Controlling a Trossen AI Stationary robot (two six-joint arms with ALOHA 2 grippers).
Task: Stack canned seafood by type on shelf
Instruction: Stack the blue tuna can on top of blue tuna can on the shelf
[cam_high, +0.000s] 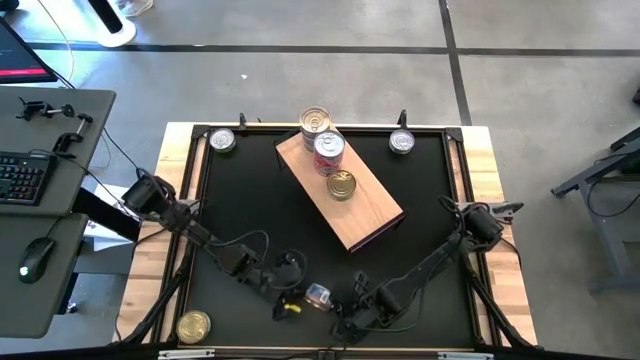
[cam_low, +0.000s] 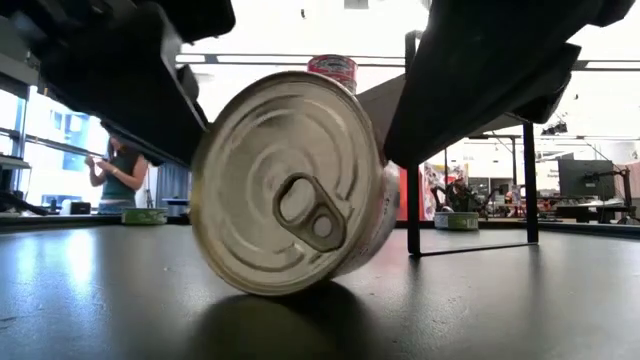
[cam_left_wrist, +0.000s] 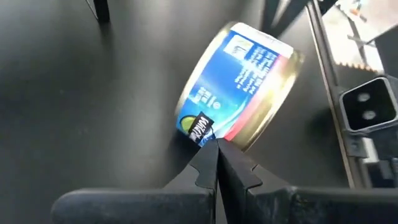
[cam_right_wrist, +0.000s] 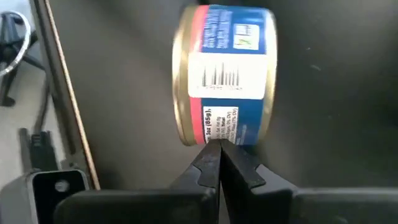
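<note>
A tin with a blue and red label stands on its rim on the black table near the front edge. Its pull-tab lid faces the low view. My left gripper and my right gripper are both shut and meet the tin's side wall from opposite sides. The wooden shelf lies slanted at the table's middle, with a tin lying flat on it and two more, a silver-lidded tin and a red-labelled tin, at its far end. My left gripper touches the tin's labelled side wall with its shut fingertips, slanting down from the table's left. The tin leans, tilted, its rim on the table. My right gripper touches the side wall below the barcode with its shut fingertips, slanting down from the right.
Single tins lie flat at the table's far left corner, far right corner and near left corner. A raised frame borders the black surface. A desk with a keyboard stands left of the table.
</note>
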